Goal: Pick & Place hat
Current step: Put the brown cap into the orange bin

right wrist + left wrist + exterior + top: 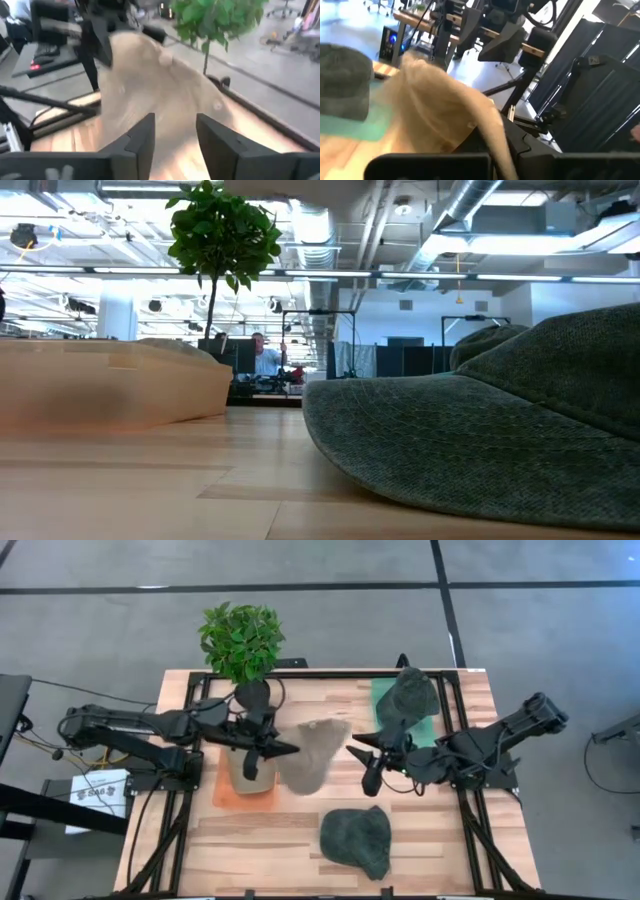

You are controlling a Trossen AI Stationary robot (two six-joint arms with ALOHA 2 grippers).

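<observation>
Green hat (pixel 500 420) lies near front edge of surface (pixel 270 840); left tool (pixel 283 748) grips tan hat (pixel 312 752) mid-surface, right tool (pixel 175 131) parted, apart

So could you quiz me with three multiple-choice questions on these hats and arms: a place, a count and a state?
1. Where does the potted plant stand?
A. at the table's far edge
B. at the near edge
C. on the green mat

2. How many hats show?
A. one
B. two
C. three

3. How are the right gripper's fingers?
A. clamped on a green hat
B. apart, holding nothing
C. out of sight

Answers: 1 A, it stands behind the left arm in the high view. 2 C, the tan hat, the dark green hat on the green mat, and the dark green hat nearest the front. 3 B, the right wrist view shows a gap.
</observation>
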